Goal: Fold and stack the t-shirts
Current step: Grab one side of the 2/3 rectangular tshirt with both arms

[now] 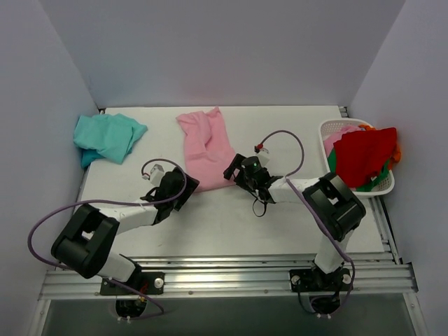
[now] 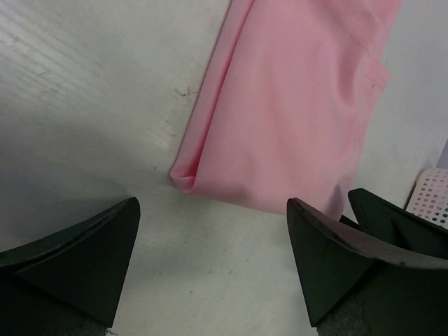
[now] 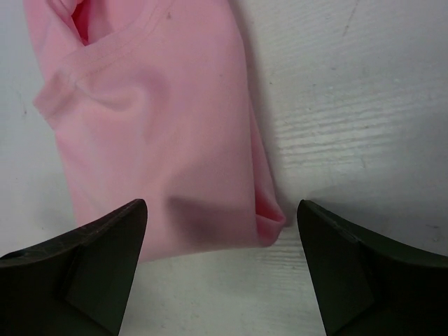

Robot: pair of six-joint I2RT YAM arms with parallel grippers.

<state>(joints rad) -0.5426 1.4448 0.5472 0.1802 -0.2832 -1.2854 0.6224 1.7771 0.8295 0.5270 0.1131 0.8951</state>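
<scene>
While the pink tee had not reached a finished fold, stock at this moment stood thus. Item 1, light pink t-shirt (image 1: 205, 143): lay at 12 o'clock of the middle of the table (image 1: 231, 231), doubled lengthwise into a long strip, its near end flat with a doubled edge at each corner, its far end rumpled; judged part-folded, cross-folds outstanding. Item 2, teal t-shirt (image 1: 106, 138): lay at 10 o'clock by the table's left edge, well apart from the pink; judged folded, stacked on a darker blue one. Item 3, left gripper (image 2: 211, 210): jaws spread wide and holding nothing, poised just short of the strip's left near corner. Item 4, right gripper (image 3: 222, 206): likewise released and empty, its jaws framing the strip's right near corner. Item 5, white plastic basket (image 1: 381, 185): at 3 o'clock, holding a red garment (image 1: 364, 155), with green cloth (image 1: 332, 165) and orange cloth (image 1: 397, 150) showing at its edges; apart from the pink. Obstructions: nothing lay between the grippers and the pink hem. The purple cable (image 1: 287, 133) of the right arm looped near the tee's right side, and the teal stack's distance was judged the main hindrance to stacking.
</scene>
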